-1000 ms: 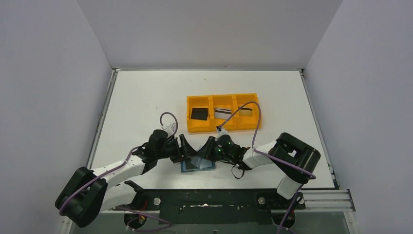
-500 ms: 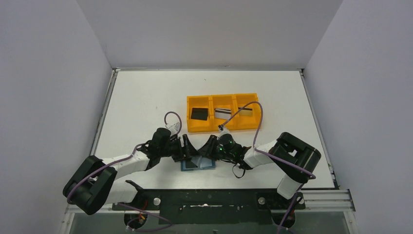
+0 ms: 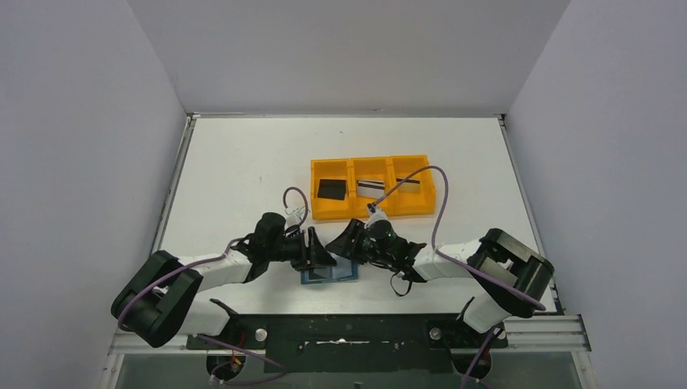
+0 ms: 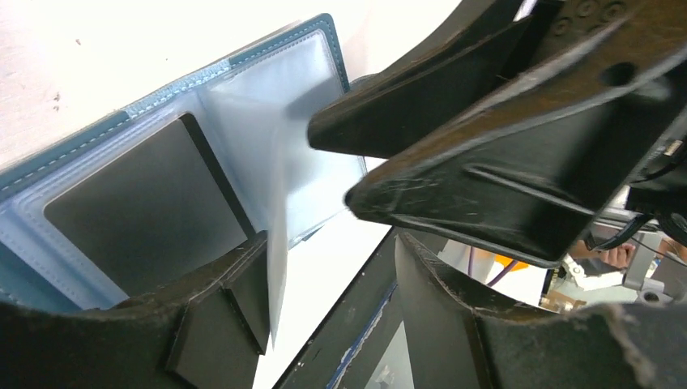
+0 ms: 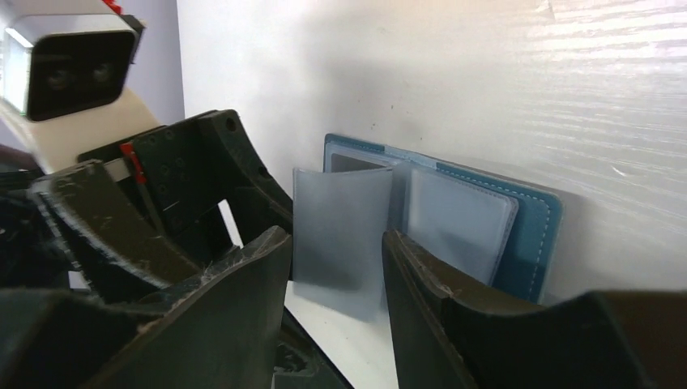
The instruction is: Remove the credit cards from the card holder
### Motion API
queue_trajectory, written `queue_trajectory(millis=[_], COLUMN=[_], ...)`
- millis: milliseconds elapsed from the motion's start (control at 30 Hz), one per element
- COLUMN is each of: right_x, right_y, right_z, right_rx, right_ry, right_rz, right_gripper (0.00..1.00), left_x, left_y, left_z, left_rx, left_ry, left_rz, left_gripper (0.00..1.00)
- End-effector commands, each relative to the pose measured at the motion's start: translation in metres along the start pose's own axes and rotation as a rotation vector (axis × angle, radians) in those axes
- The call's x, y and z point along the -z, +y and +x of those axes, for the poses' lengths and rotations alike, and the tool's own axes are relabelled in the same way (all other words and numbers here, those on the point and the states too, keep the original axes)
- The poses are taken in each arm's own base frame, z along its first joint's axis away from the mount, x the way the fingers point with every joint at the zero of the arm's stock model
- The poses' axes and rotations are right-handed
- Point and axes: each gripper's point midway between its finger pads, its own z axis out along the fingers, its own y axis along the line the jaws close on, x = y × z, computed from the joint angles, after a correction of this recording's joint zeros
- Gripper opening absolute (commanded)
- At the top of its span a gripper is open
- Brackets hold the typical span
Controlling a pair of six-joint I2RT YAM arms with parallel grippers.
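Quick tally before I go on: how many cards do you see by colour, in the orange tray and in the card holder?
Black card in the orange tray: 1
Silver-grey striped cards in the tray: 2
Beige card in the tray: 1
Dark card in a pocket of the card holder: 1
Total: 5 cards visible; other pockets may hide more.

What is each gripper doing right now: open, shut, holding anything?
Left gripper: open, with a clear wallet sleeve upright between its fingers, not clamped.
Right gripper: open, nothing clamped.
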Motion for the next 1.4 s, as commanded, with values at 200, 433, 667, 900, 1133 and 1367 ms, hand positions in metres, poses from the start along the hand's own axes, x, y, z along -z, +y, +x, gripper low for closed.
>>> queue_trajectory(millis=[200, 433, 667, 900, 1133, 1367], right_x=[0.041, 0.073, 0.082, 0.078, 0.059, 0.020], right_y=[-0.021, -0.021, -0.011, 0.018, 0.042, 0.044], right_z=[-0.035, -0.058, -0.066, -0.069, -0.059, -0.022], right_rx=[0.038, 0.048, 0.046, 0.067, 0.126, 0.176], right_ry=[-0.176, -0.301, -0.334, -0.321, -0.239, -0.083], right_rz=[0.241, 0.300, 0.284, 0.200, 0.136, 0.141], right_gripper=[0.56, 0.59, 0.60, 0.55, 0.50, 0.47], left_x=[-0.018, -0.041, -0.032, -0.005, 0.031, 0.059], left_y=[-0.045, -0.042, -0.027, -0.038, -0.005, 0.020], left_z=[-0.017, -0.006, -0.009, -0.036, -0.056, -0.055], left_rx=[-0.089, -0.087, -0.086, -0.169, -0.088, 0.014], left_ry=[0.010, 0.061, 0.016, -0.084, -0.203, -0.304], left_rz=[0.155, 0.118, 0.020, -0.069, -0.203, -0.246], left_gripper=[0.51, 0.50, 0.51, 0.54, 0.54, 0.56])
